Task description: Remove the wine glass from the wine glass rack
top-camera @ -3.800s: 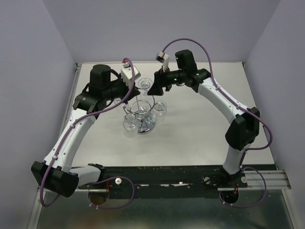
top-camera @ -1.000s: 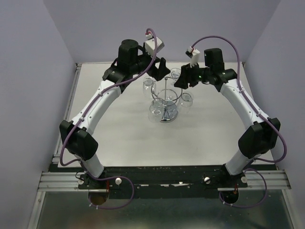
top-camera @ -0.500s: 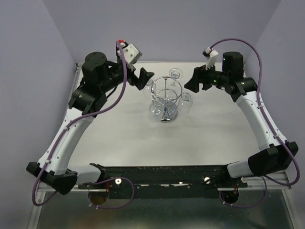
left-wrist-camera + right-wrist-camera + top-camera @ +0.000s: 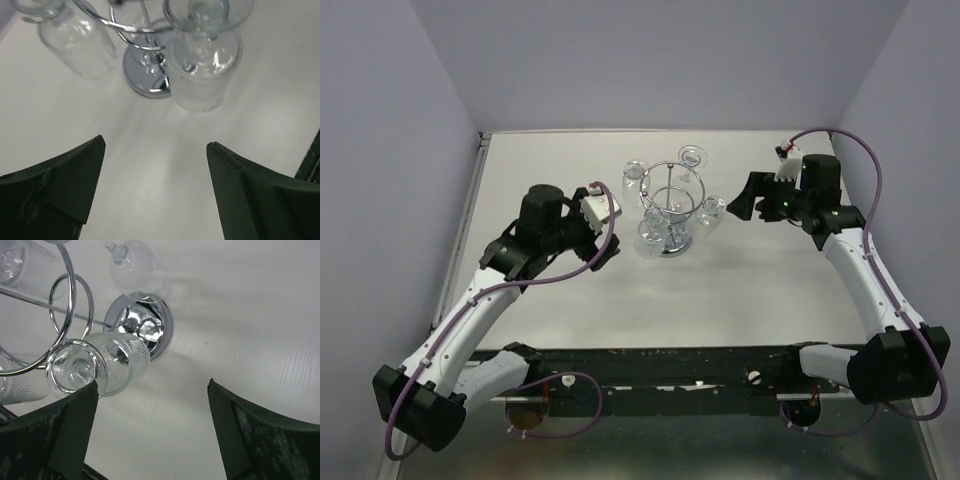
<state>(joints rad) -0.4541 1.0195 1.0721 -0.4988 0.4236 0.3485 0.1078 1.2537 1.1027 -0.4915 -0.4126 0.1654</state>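
The chrome wine glass rack [image 4: 669, 205] stands mid-table with several clear wine glasses hanging upside down from its loops, one of them [image 4: 711, 210] on the right side. My left gripper [image 4: 604, 247] hangs open to the rack's near left, apart from it. In the left wrist view that gripper [image 4: 155, 143] is empty, with the rack's round base [image 4: 145, 82] and a ribbed wine glass [image 4: 204, 80] ahead. My right gripper [image 4: 738, 206] is open just right of the rack. In the right wrist view the right gripper [image 4: 152, 382] holds nothing, and a wine glass [image 4: 100, 367] hangs by its left finger.
The white table [image 4: 620, 310] is bounded by purple walls at the back and both sides. A black rail [image 4: 670, 362] with the arm bases runs along the near edge. The rack's shiny base [image 4: 159, 332] sits on the table.
Both arms have drawn back from the rack: the left swung down toward the near left, the right moved out to the right. The right jaws have spread wider.
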